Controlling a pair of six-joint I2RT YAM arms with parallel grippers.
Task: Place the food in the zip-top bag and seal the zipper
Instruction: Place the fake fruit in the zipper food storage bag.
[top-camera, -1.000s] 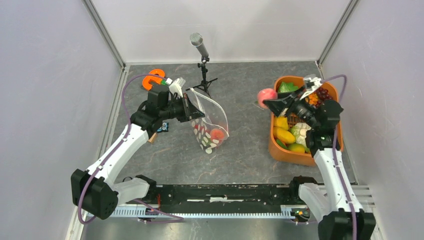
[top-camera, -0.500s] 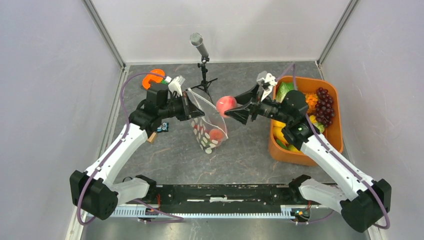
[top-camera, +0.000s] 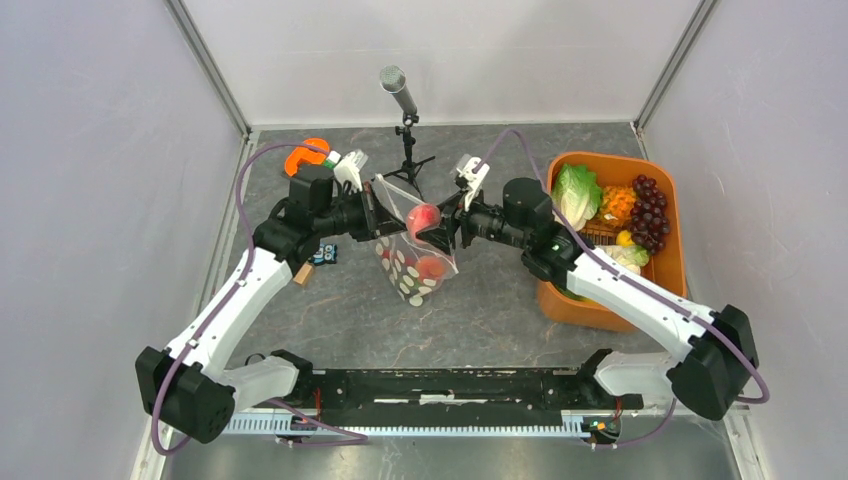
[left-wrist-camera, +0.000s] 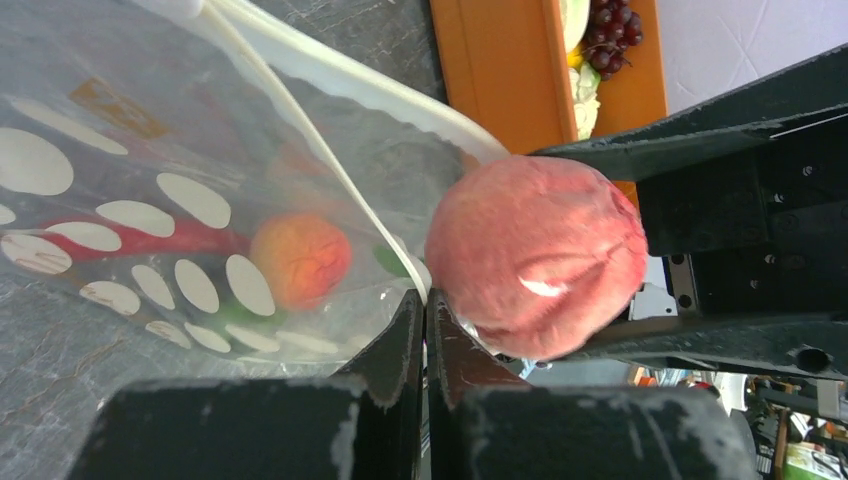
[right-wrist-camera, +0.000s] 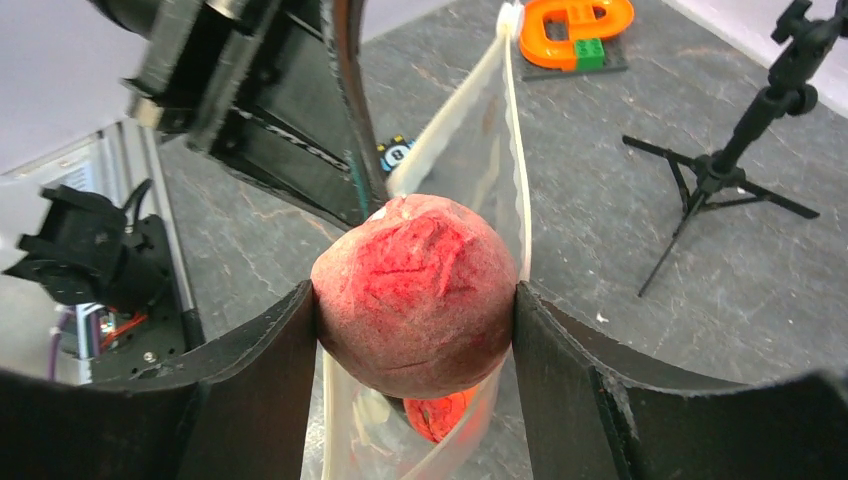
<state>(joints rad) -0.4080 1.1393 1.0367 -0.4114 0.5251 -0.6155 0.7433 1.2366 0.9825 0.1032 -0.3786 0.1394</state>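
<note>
My left gripper (top-camera: 375, 217) (left-wrist-camera: 424, 300) is shut on the rim of the clear dotted zip-top bag (top-camera: 415, 255) (left-wrist-camera: 180, 200) and holds its mouth open. The whitish zipper (left-wrist-camera: 330, 170) (right-wrist-camera: 515, 140) runs along that mouth. My right gripper (top-camera: 437, 226) (right-wrist-camera: 413, 300) is shut on a round red peach-like food piece (top-camera: 422, 216) (left-wrist-camera: 537, 265) (right-wrist-camera: 413, 292), right over the bag's mouth. A smaller red-orange piece (top-camera: 432, 267) (left-wrist-camera: 300, 258) (right-wrist-camera: 440, 412) lies inside the bag.
An orange tub (top-camera: 660, 290) at the right holds lettuce (top-camera: 574, 195), grapes (top-camera: 648, 200) and other toy food. A microphone on a small tripod (top-camera: 404, 120) stands behind the bag. An orange block piece (top-camera: 305, 155) (right-wrist-camera: 570, 25) lies at the back left.
My right arm has carried the red piece leftward from the tub to right over the bag's open mouth. The left gripper has kept hold of the bag's rim.
</note>
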